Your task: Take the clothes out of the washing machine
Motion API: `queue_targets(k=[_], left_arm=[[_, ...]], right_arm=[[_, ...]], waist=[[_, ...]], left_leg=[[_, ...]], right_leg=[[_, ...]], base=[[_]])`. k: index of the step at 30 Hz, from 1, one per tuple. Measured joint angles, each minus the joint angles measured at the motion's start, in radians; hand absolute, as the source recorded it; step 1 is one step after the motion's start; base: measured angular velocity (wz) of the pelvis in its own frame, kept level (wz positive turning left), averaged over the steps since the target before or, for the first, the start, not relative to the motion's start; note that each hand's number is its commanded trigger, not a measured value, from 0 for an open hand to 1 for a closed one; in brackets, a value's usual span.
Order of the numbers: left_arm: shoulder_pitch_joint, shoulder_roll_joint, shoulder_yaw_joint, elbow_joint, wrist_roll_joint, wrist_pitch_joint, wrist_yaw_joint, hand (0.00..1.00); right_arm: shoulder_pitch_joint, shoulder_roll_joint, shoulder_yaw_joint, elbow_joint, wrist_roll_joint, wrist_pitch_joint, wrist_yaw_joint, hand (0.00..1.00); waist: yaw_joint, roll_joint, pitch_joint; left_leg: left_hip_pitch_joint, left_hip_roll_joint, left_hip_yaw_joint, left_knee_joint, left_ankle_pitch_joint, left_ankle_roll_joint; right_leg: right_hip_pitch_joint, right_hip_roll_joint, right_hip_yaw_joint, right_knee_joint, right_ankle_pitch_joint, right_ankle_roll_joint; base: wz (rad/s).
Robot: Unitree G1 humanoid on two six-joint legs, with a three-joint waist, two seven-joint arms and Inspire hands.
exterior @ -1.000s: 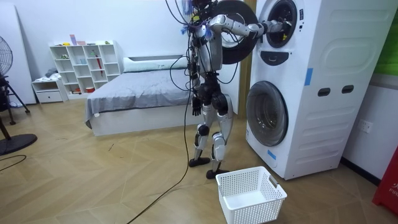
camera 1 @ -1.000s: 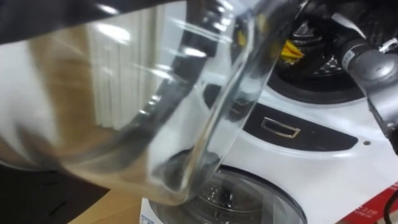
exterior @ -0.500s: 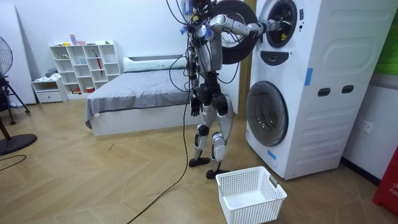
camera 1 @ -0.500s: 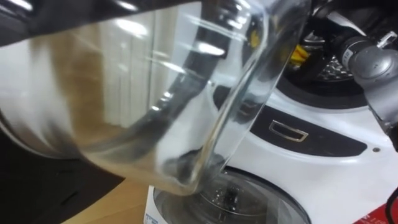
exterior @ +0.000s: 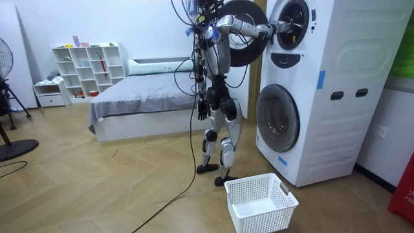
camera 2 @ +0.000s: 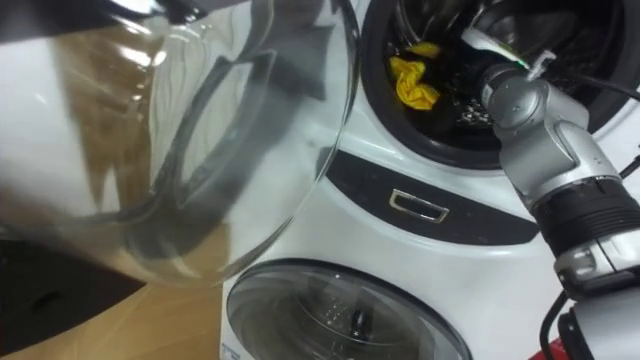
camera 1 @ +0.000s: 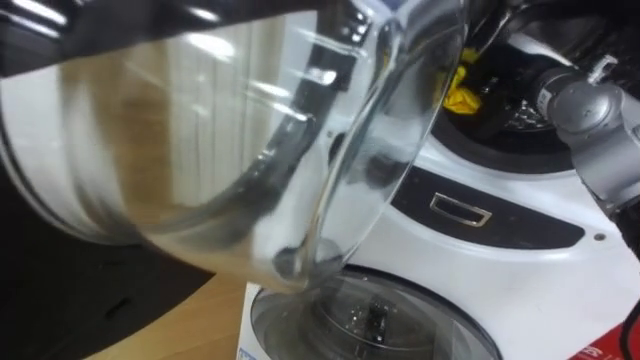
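Crumpled yellow cloth (camera 2: 413, 78) lies unpicked inside the white stacked washing machine's (camera 2: 400, 250) upper drum (camera 2: 455, 115); right hand (camera 2: 478, 52) reaches in beside it, grip untellable.

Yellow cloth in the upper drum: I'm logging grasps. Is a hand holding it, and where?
Cannot be told: the right hand is in the upper drum beside the yellow cloth; any hold is hidden.

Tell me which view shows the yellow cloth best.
Right eye view: the yellow cloth lies unobstructed in the upper drum. The left eye view has the glass door overlapping it; the room view is too distant.
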State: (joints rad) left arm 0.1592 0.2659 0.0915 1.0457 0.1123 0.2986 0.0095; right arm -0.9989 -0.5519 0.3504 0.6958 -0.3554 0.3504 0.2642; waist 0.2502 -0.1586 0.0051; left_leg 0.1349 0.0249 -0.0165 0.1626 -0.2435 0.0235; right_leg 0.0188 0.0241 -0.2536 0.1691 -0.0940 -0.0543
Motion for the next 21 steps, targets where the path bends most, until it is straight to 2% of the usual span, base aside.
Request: queue_targets(k=[8, 16, 19, 20, 21], left_arm=[[-0.008, 0.005, 0.000, 0.001, -0.002, -0.003, 0.000, 0.00], [-0.041, 0.009, -0.022, 0.034, -0.016, -0.060, 0.002, 0.00], [-0.029, 0.013, -0.020, 0.033, -0.015, -0.066, 0.003, 0.00], [-0.023, 0.014, -0.019, 0.033, -0.013, -0.066, 0.003, 0.00], [-0.021, 0.014, -0.018, 0.032, -0.011, -0.069, 0.003, 0.00]], right_arm=[[-0.001, -0.018, -0.001, 0.005, 0.010, 0.000, -0.016, 1.00], [0.001, -0.019, -0.005, -0.003, 0.079, 0.000, -0.034, 1.00], [0.003, -0.019, -0.012, -0.096, 0.097, 0.000, -0.031, 1.00], [0.014, -0.018, -0.022, -0.150, 0.098, 0.000, -0.029, 1.00], [0.039, -0.025, -0.038, -0.219, 0.101, 0.000, -0.032, 1.00]], waist=[[-0.001, -0.010, 0.0040], [-0.006, -0.013, 0.0046], [-0.015, -0.014, 0.0037], [-0.029, -0.004, 0.0050], [-0.030, -0.003, -0.0021]], left_leg=[[-0.001, 0.003, -0.006, -0.004, 0.000, 0.000], [0.002, 0.005, 0.001, -0.002, 0.000, 0.000], [-0.006, 0.011, 0.021, -0.012, -0.003, -0.005], [-0.007, 0.015, 0.022, -0.011, -0.004, -0.007], [-0.006, 0.017, 0.025, -0.010, -0.004, -0.007]], right_leg=[[-0.001, 0.004, -0.011, -0.002, 0.000, 0.000], [-0.003, 0.007, 0.001, -0.002, 0.000, 0.000], [-0.022, 0.015, 0.009, -0.002, 0.002, -0.003], [-0.022, 0.015, 0.008, -0.002, 0.002, -0.004], [-0.024, 0.016, 0.009, -0.002, 0.002, -0.004]], base=[[0.01], [-0.02], [-0.20], [-0.04], [0.00]])
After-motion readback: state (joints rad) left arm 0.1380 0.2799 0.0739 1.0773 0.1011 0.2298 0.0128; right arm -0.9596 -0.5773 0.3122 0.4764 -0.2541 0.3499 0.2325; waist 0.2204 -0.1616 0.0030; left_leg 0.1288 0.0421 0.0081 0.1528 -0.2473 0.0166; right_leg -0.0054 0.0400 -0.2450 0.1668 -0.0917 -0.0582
